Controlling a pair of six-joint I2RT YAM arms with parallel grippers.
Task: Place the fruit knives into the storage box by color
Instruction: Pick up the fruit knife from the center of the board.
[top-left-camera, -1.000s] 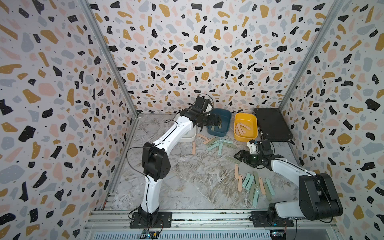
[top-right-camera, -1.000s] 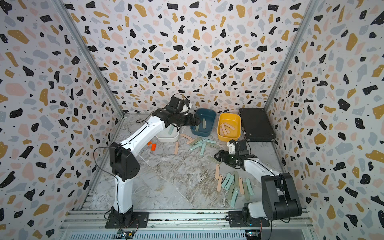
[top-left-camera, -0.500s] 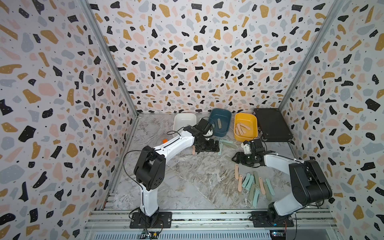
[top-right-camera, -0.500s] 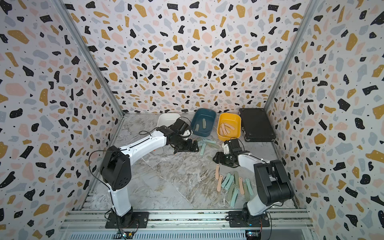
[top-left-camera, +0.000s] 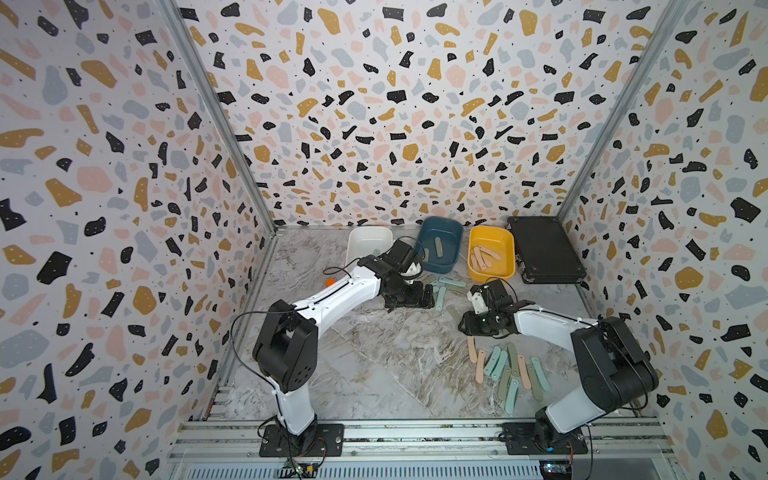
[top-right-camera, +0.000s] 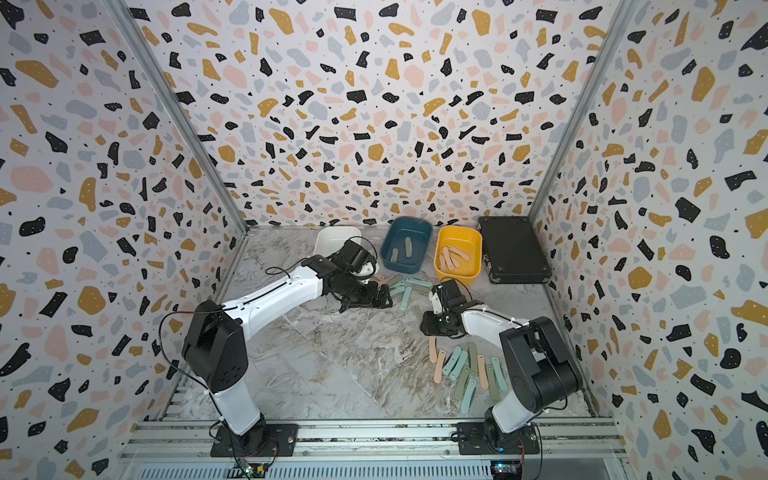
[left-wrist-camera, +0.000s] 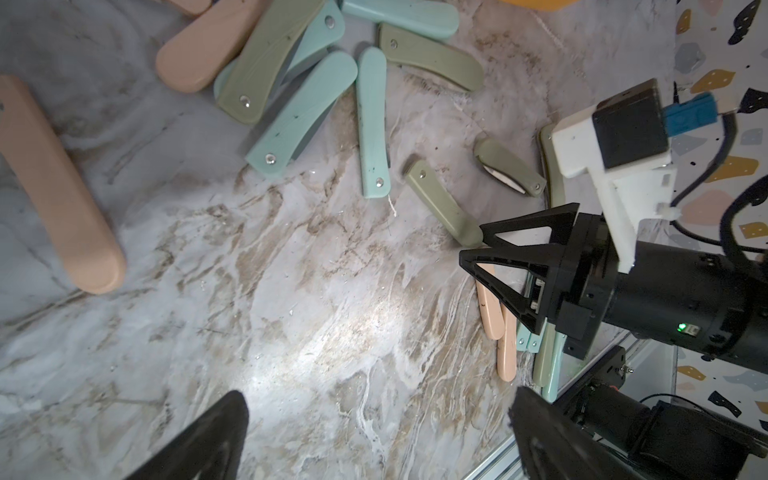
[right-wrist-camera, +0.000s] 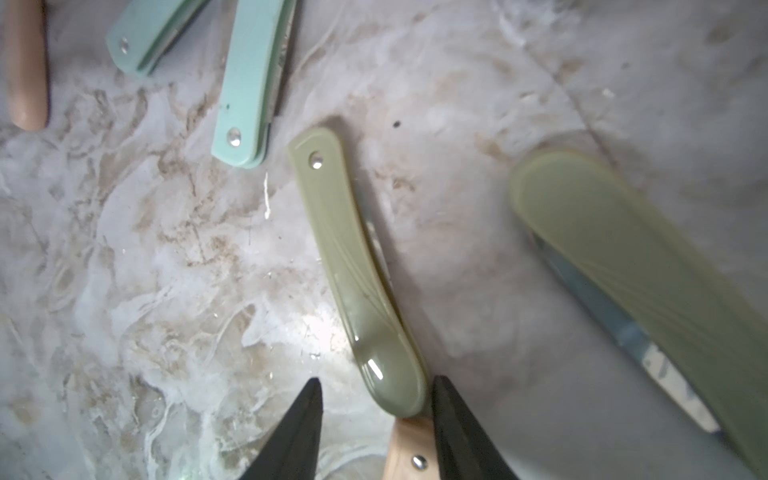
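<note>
Both top views show three storage boxes at the back: white, dark teal with green knives inside, and yellow with several peach ones. Fruit knives lie in two loose piles, one in front of the teal box and one by the right arm. My left gripper hangs open just above bare table beside the back pile. The right gripper is down on the table, its jaws straddling the end of a sage green knife. One finger touches the knife; a gap remains at the other.
A flat black case lies right of the yellow box. An orange block sits behind the left forearm. A peach knife lies under the right gripper, and another green knife lies close beside it. Patterned walls close three sides.
The left arm has swung down from over the boxes to the table by the back pile, uncovering the white box. The right gripper's jaws have narrowed round the green knife's end.
</note>
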